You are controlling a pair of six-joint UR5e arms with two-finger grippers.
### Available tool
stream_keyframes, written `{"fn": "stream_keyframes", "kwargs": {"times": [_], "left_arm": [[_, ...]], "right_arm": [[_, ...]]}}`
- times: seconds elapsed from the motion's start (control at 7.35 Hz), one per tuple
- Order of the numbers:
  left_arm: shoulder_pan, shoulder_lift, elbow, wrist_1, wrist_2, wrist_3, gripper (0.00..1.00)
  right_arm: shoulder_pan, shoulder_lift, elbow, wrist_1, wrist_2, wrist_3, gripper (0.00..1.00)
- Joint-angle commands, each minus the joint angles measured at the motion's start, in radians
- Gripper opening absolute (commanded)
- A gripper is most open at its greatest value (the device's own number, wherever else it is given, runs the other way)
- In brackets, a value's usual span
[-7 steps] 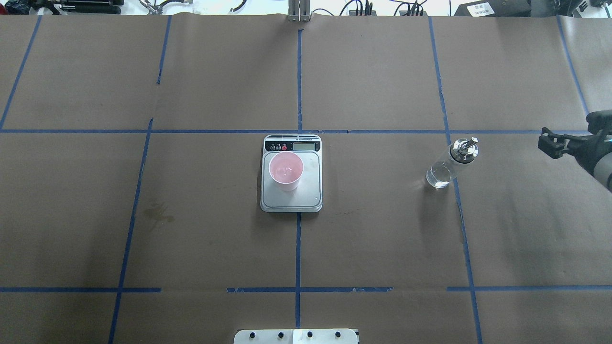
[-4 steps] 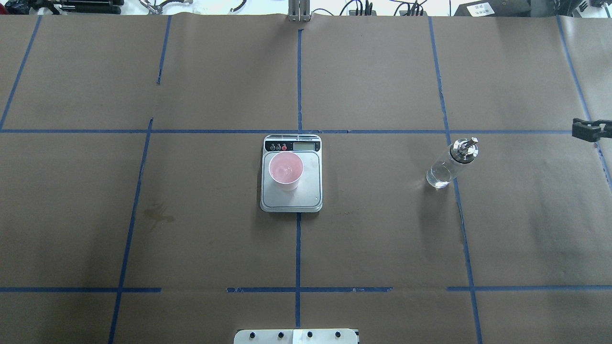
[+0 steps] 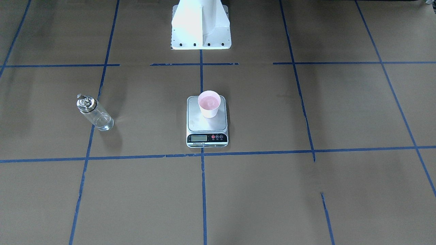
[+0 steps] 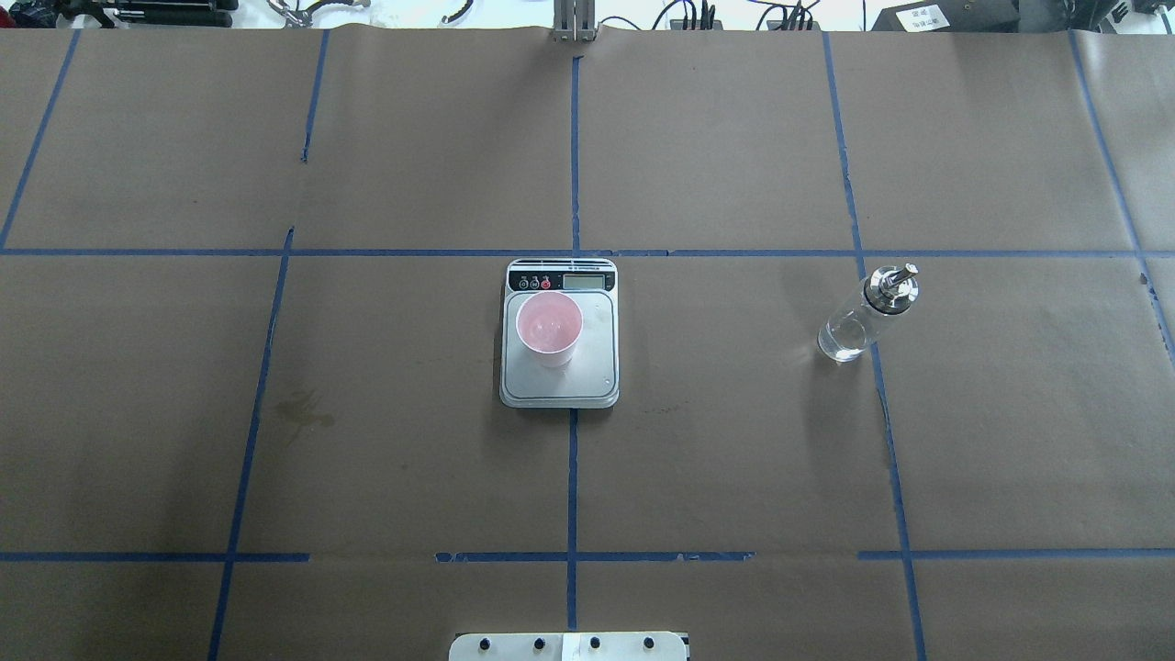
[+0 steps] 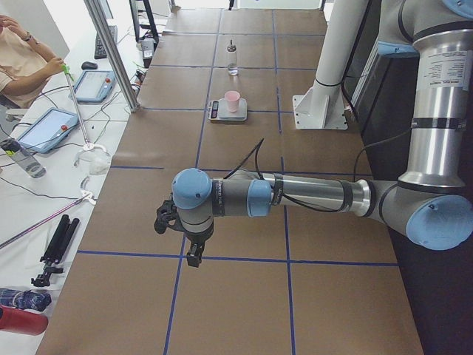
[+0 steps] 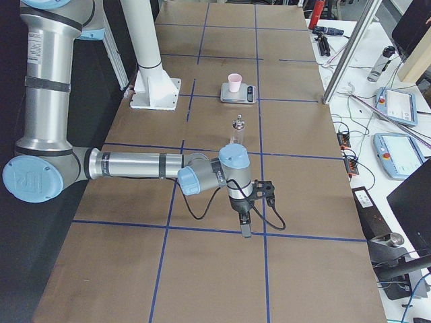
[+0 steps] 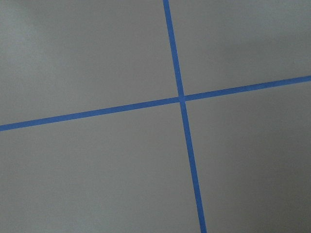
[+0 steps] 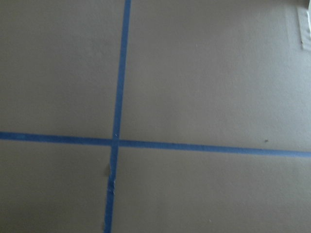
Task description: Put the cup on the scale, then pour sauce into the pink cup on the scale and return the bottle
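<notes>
Cup (image 4: 549,326) on scale (image 4: 597,367) | bottle (image 4: 854,323) upright, well apart | left fingers (image 5: 194,253), right fingers (image 6: 245,225): opening unreadable

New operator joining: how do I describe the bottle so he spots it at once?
Find the grey scale in the middle of the brown-papered table, pink cup on it. To the robot's right of it, alone on a blue tape line, stands the bottle. It is clear glass with a shiny silver pourer cap, not opaque pink.
</notes>
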Motion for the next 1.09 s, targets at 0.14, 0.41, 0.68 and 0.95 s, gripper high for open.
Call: {"fn": "stream_keyframes", "kwargs": {"times": [0.14,0.41,0.68,0.95], "left_arm": [[0.000,0.000,0.000,-0.001,0.000,0.000,1.00],[0.000,0.000,0.002,-0.001,0.000,0.000,1.00],[0.000,0.000,0.002,-0.001,0.000,0.000,1.00],[0.000,0.000,0.000,-0.001,0.000,0.000,1.00]], "right_arm": [[0.108,0.004,0.004,-0.230,0.436,-0.078,1.00],[0.109,0.003,0.013,-0.239,0.182,-0.081,1.00],[0.109,-0.002,0.014,-0.233,0.221,-0.075,1.00],[0.109,0.001,0.007,-0.229,0.220,-0.089,1.00]]}}
